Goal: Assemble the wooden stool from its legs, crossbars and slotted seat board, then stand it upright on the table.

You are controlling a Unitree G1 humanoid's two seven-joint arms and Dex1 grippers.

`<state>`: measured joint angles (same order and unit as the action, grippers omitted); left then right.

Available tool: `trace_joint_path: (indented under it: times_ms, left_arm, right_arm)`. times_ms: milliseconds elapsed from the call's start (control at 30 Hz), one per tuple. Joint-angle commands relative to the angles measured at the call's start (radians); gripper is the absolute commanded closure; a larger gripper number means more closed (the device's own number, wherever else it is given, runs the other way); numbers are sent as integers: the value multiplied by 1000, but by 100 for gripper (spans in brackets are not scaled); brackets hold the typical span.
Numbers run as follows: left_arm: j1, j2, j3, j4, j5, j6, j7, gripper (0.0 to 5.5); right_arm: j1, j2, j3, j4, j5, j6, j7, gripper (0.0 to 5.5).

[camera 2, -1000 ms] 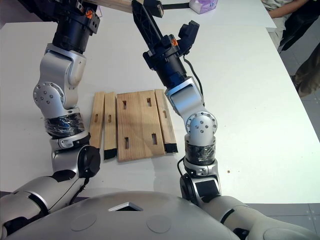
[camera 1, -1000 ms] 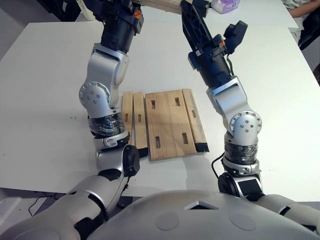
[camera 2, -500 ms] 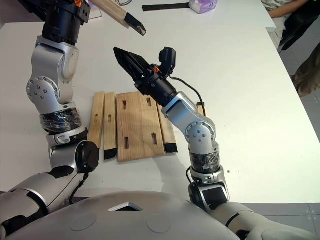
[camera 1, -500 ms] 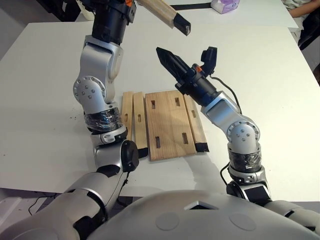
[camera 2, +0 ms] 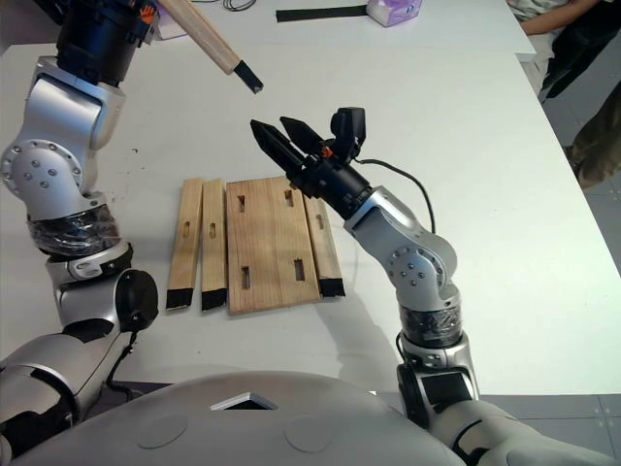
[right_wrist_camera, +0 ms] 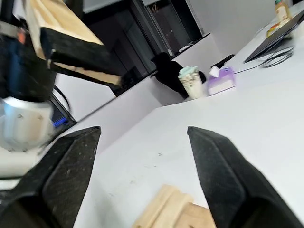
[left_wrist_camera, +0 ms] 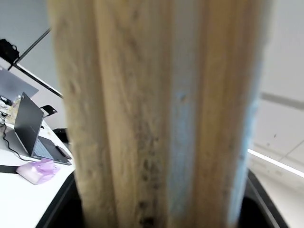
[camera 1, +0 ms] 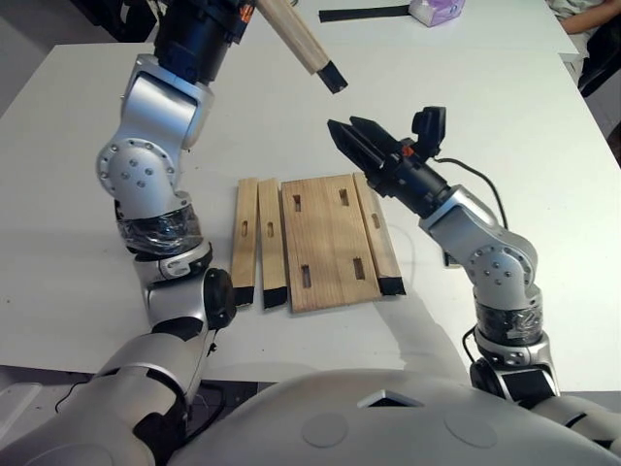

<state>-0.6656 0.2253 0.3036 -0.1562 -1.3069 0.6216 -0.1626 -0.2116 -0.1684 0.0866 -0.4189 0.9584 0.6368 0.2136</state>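
Note:
My left gripper is raised high over the table's far left and shut on a wooden leg. The leg slants down to the right and ends in a black tip; in the left wrist view the leg sits very close to the camera. The slotted seat board lies flat mid-table. Two slotted slats with black ends lie along its left side, and one slat lies along its right. My right gripper hangs open and holds nothing, just above the board's far edge and below the leg's tip.
The white table has free room to the left and right of the wooden parts. A purple tissue box and a black strip lie at the far edge. A person stands off the far right corner.
My right arm came down from beside the raised leg to just above the board's far edge, and its fingers have parted. My left arm swung left, so the leg's tip now points down to the right.

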Motion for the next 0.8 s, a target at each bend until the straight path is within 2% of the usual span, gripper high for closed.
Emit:
trace_joint_path:
  times_ms: [33,233,800]
  left_arm:
    - [56,-5,-40,-52,31,23,-5,345]
    - [69,-24,-49,-80,22,37,22,345]
    - [174,105,-132,-163,121,113,-94,347]
  right_arm:
    - [-29,14,5,-18,-14,13,4,214]
    - [-35,42,7,-11,-52,3,-9,214]
    - [-91,61,-68,-7,-75,6,-34,214]
